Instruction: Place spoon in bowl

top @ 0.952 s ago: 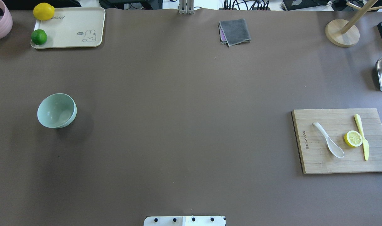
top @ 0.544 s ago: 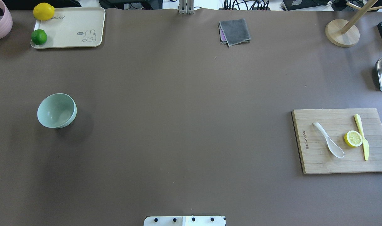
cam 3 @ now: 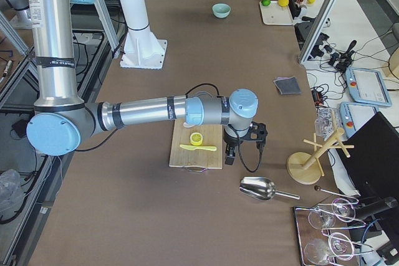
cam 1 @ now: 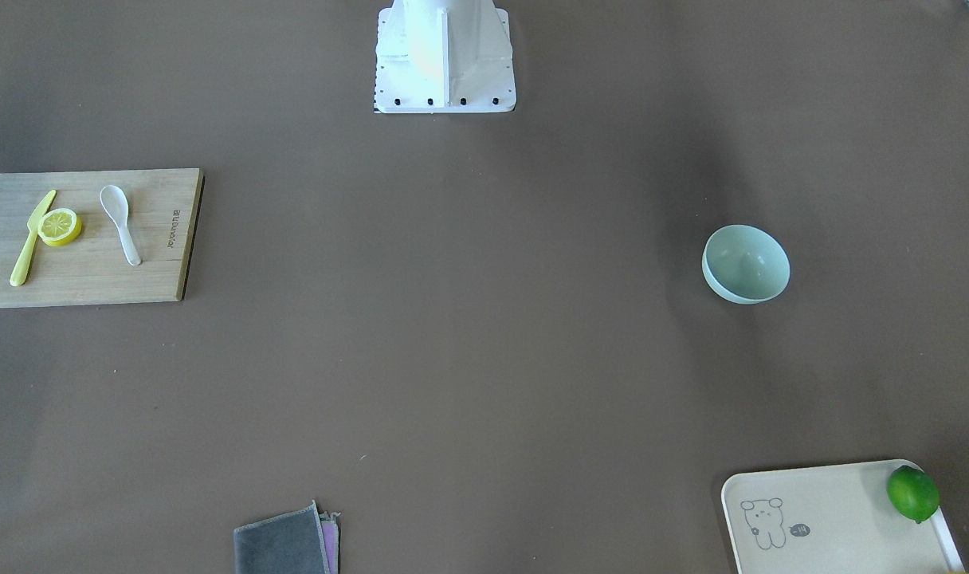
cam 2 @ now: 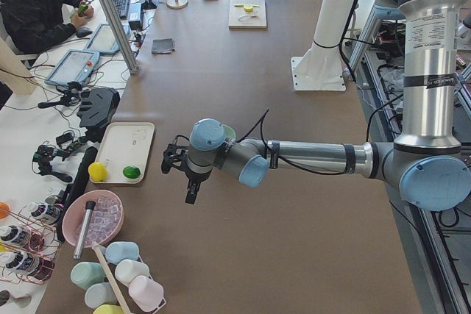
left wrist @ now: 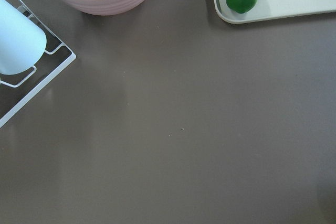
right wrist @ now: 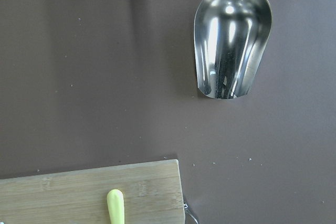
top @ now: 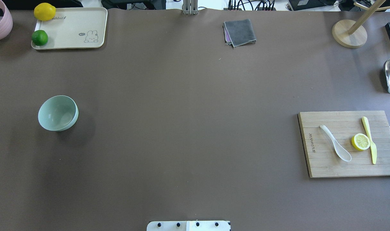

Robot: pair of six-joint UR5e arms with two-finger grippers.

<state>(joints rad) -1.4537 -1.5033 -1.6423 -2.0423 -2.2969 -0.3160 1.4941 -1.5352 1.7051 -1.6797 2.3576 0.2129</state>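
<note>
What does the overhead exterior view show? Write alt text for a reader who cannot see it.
A white spoon lies on a wooden cutting board at the right of a brown table, beside a lemon half and a yellow knife. A mint-green bowl stands empty far off at the left.

Both arms outstretched, left tool (cam 2: 184,179) and right tool (cam 3: 240,147) pointing down
</note>
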